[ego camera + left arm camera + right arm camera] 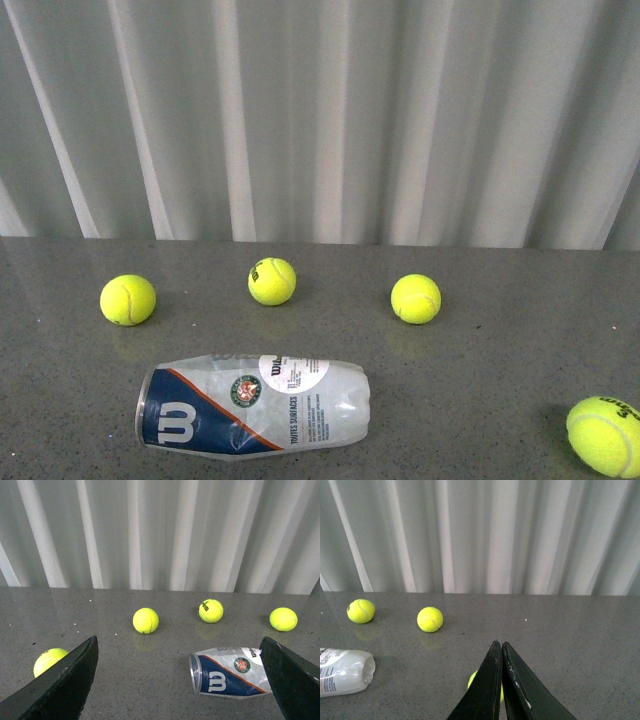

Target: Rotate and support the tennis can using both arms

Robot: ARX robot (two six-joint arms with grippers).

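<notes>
Tennis can [255,405] lies sideways on the bench [500,400], untouched; left fingers [70,680] spread wide, probably to receive it; right fingers [490,685] pressed together, empty.

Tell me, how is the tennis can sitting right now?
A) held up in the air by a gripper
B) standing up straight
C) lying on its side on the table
C: the tennis can lies on its side on the grey table, and nothing is holding it.
</notes>
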